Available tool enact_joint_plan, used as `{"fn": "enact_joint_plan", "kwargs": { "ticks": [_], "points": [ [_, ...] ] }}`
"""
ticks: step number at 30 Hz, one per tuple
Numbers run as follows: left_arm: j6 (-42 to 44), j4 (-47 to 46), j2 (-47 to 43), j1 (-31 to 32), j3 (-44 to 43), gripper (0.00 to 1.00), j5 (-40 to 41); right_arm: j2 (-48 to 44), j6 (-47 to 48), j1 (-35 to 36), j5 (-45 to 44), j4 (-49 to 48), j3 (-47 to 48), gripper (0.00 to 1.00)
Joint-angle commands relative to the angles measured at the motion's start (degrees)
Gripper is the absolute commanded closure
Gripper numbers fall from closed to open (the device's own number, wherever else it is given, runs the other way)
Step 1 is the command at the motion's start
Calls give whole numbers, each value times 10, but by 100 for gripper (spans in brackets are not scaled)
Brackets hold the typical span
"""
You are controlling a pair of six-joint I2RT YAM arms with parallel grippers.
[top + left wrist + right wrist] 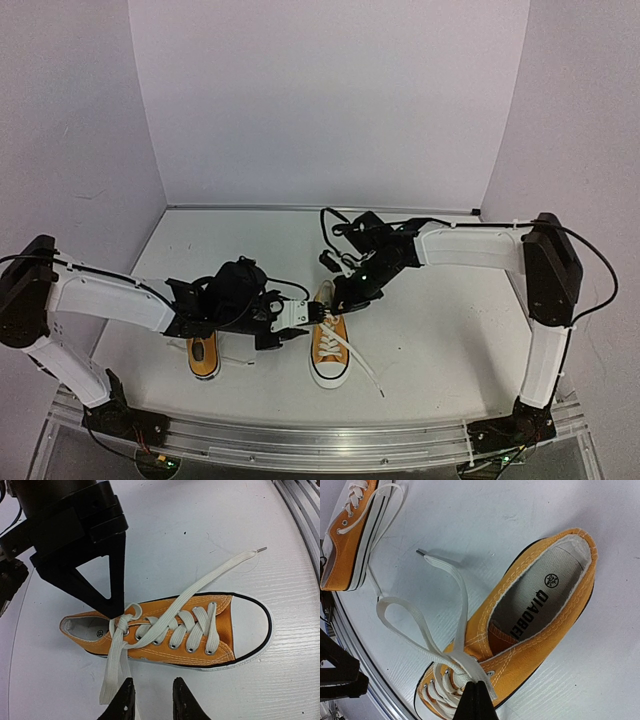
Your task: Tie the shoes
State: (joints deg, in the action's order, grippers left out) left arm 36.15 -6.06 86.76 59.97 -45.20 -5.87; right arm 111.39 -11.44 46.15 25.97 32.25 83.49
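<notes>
Two orange-yellow shoes stand on the white table. The left shoe (204,357) (347,535) lies partly under my left arm. The right shoe (330,350) (200,630) (545,610) has loose white laces (165,617); one end (240,559) trails past the toe. My right gripper (334,300) (477,692) is shut on the lace (470,667) at the top eyelets, and its black fingers (116,587) show above the shoe's tongue. My left gripper (312,318) (152,697) is open beside the shoe, with a flat lace end (111,672) lying against its left finger and nothing between the jaws.
An aluminium rail (320,438) (300,505) runs along the near table edge. Pale walls close in the back and both sides. Black cables (335,225) loop above the right wrist. A lace end (370,378) stretches toward the front of the table.
</notes>
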Motion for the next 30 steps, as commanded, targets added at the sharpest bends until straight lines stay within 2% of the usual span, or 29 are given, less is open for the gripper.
{"fn": "enact_joint_plan", "kwargs": {
  "ticks": [1, 17, 30],
  "points": [
    [36, -5, 19, 11, -43, 75, -8, -44, -2, -2, -17, 4, -5, 100],
    [100, 32, 84, 24, -109, 81, 19, -46, -11, -2, -4, -13, -24, 100],
    [155, 68, 139, 25, -157, 81, 53, -46, -18, -2, 0, -22, -31, 100]
  ]
}}
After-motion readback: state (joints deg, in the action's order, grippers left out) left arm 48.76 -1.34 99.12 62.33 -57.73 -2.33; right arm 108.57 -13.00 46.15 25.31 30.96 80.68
